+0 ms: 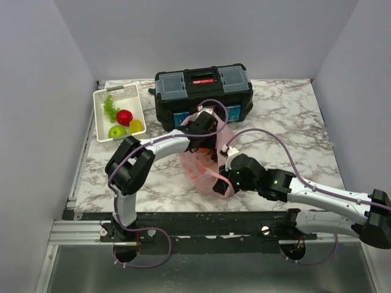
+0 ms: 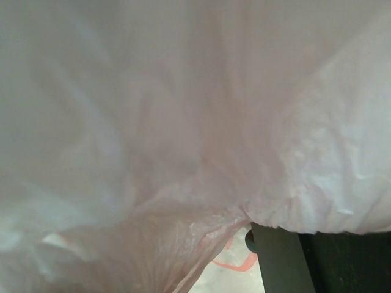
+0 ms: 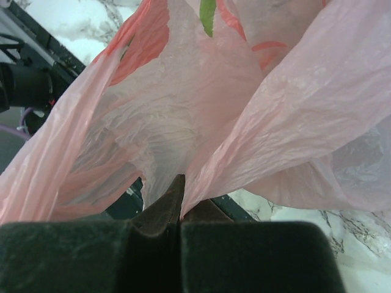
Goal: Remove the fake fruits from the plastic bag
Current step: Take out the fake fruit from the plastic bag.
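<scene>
The pink plastic bag (image 1: 198, 163) lies crumpled in front of the toolbox. My left gripper (image 1: 206, 129) is pushed into its far end. In the left wrist view the bag's film (image 2: 183, 122) covers nearly everything; only one dark finger (image 2: 278, 259) shows, far to the right, so the jaws stand open, and no fruit shows between them. My right gripper (image 3: 183, 189) is shut on a fold of the bag (image 3: 201, 122) at its near edge (image 1: 221, 185). Three fake fruits lie in the white basket: a red apple (image 1: 124, 116), a green apple (image 1: 116, 131) and a yellow lemon (image 1: 135, 126).
A black toolbox (image 1: 204, 91) stands just behind the bag. The white slotted basket (image 1: 135, 101) sits at the back left and also holds a light green grape bunch (image 1: 109, 107). Marble tabletop (image 1: 287, 122) lies bare to the right. Grey walls close in on the sides and back.
</scene>
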Tool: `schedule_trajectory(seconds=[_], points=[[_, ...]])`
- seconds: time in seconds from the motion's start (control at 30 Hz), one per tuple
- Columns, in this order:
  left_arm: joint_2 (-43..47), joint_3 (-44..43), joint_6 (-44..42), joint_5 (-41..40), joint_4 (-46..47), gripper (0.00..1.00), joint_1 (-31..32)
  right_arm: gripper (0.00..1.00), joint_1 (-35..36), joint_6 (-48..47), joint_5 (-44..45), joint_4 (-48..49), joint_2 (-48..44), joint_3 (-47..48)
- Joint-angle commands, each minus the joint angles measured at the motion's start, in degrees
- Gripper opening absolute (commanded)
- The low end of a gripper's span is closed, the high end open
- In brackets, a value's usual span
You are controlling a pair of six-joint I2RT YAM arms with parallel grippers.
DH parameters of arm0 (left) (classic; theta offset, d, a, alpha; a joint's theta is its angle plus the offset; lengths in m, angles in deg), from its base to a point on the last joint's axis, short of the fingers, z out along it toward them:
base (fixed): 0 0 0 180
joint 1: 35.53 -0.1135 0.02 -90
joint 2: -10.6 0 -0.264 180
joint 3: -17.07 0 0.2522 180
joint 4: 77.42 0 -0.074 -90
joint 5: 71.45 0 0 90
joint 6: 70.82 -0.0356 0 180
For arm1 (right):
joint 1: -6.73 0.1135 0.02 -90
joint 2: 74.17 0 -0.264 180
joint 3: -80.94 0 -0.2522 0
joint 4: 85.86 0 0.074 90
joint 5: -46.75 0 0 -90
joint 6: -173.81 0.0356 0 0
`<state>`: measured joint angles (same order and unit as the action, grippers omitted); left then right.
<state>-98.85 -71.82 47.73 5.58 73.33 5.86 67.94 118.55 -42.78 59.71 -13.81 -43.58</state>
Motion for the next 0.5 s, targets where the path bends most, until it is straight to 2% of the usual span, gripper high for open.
schedule_trajectory(seconds=[0.0,0.13,0.33,0.47], points=[[2.0,4.1,0.1,-1.4,1.1,0.76,1.6,0.01,0.5,-2.1,-5.2,0.4,-3.1,-1.8],[1.9,5.5,0.3,-2.1,2.2,0.8,2.2,0.01,0.5,-2.1,-5.8,-1.2,-7.3,-3.8],[-2.1,0.5,0.9,-2.0,0.3,0.8,2.2,0.01,0.5,-0.8,-3.7,-3.1,-9.1,-4.4],[-4.7,-3.2,1.3,-3.1,-3.2,0.75,2.3,0.01,0.5,0.4,-1.4,-3.0,-8.2,-4.5]])
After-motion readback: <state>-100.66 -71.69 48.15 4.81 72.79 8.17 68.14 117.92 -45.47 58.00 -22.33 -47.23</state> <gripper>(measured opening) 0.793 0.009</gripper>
